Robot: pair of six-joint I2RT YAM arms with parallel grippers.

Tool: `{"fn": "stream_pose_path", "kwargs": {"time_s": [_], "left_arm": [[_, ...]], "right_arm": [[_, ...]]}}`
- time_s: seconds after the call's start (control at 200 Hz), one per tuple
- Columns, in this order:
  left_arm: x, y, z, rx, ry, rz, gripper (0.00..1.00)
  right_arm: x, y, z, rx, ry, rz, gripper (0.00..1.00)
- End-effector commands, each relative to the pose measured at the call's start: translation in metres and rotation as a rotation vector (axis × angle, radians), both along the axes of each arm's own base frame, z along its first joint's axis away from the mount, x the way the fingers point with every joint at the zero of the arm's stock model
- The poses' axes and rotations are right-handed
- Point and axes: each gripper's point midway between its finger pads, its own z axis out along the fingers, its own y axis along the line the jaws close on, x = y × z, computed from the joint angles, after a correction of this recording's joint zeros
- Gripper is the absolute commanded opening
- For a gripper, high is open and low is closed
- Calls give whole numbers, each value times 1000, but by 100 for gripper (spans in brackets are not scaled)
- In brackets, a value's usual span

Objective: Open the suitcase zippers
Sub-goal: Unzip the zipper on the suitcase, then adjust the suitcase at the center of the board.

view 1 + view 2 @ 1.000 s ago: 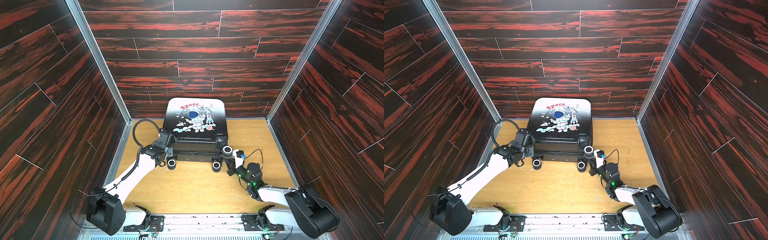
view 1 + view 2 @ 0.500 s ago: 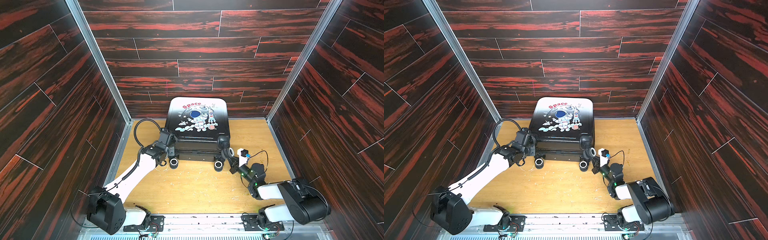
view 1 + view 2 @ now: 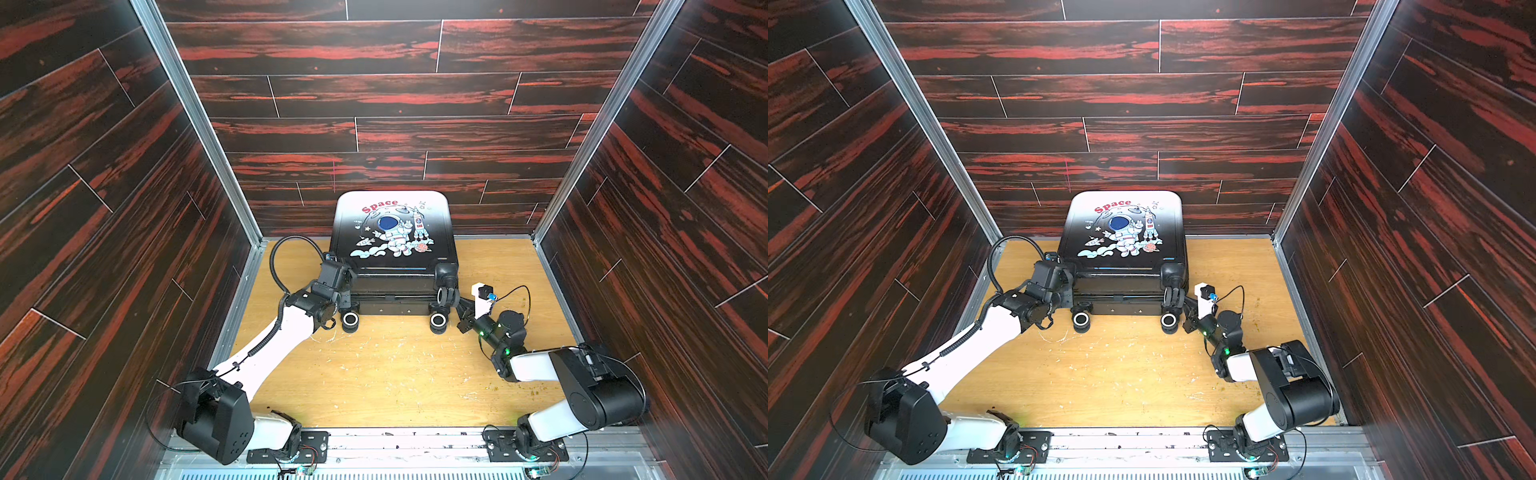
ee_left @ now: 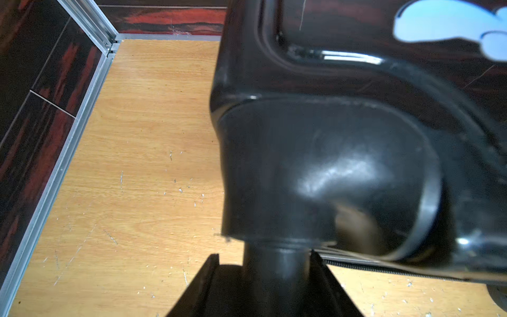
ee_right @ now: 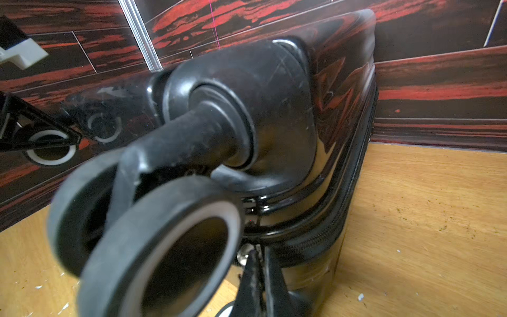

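i'm at the start of the unzipping, set to draw a slider along the seam. the suitcase (image 3: 395,232) lies flat at the back of the wooden table (image 3: 395,374), astronaut lid up, its far edge by the rear wall and its wheels pointing toward me. my left gripper (image 4: 264,254) is closed around the caster stem (image 4: 277,271) at the case's near left corner, one finger on each side of it. i judge that to be a brace so the case won't slide. my right gripper (image 5: 259,260) is low at the near right corner, tucked under the double caster wheel (image 5: 170,247), with its fingertips pinched together right at a small silver zipper pull (image 5: 243,256). whether the metal is really between the pads i cannot tell, since the tips hide the contact. the zipper track (image 5: 323,233) runs from there up the right side of the case, and it looks closed all along that stretch. the next move, i'd say, calls for a steady pull along that seam line, not away from the shell. the left grip is about to open and leave the stem, and my right wrist has to stay clear of the wheel above it.
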Motion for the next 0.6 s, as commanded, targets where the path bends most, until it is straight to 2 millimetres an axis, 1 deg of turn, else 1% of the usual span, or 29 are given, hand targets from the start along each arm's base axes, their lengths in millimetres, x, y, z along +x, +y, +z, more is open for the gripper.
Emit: {"fn": "stream_pose_path", "kwargs": {"time_s": [0.0, 0.02, 0.035, 0.075, 0.085, 0.145, 0.185, 0.306, 0.341, 0.416, 0.456, 0.526, 0.596], "left_arm": [[-24, 92, 30, 248, 26, 297, 62], [-25, 93, 36, 245, 20, 304, 71], [-26, 94, 41, 239, 14, 306, 79], [-30, 92, 56, 222, -1, 300, 96], [-31, 92, 60, 218, -5, 300, 99], [-33, 80, 85, 189, -65, 267, 100], [-37, 67, 99, 190, -91, 221, 100], [-53, 3, 133, 206, -163, 42, 100], [-57, -18, 136, 165, -170, -8, 100], [-66, -72, 131, 27, -164, -125, 100], [-70, -97, 128, -27, -158, -169, 100], [-79, -146, 118, -105, -138, -258, 100], [-86, -188, 104, -177, -99, -304, 100]], "right_arm": [[23, -49, 53, 29, -185, -273, 0], [21, -46, 52, 24, -184, -266, 0], [19, -43, 51, 18, -182, -259, 0], [13, -36, 49, 6, -182, -241, 0], [11, -34, 48, 6, -181, -235, 0], [3, -24, 46, 6, -178, -206, 0], [-3, -18, 45, 13, -175, -188, 0], [-18, -4, 43, 22, -163, -143, 0], [-22, 0, 43, 25, -160, -129, 0], [-30, 11, 43, 31, -156, -93, 0], [-34, 18, 42, 27, -153, -76, 0], [-42, 27, 39, 33, -144, -52, 0], [-49, 32, 36, 50, -134, -39, 0]]}}
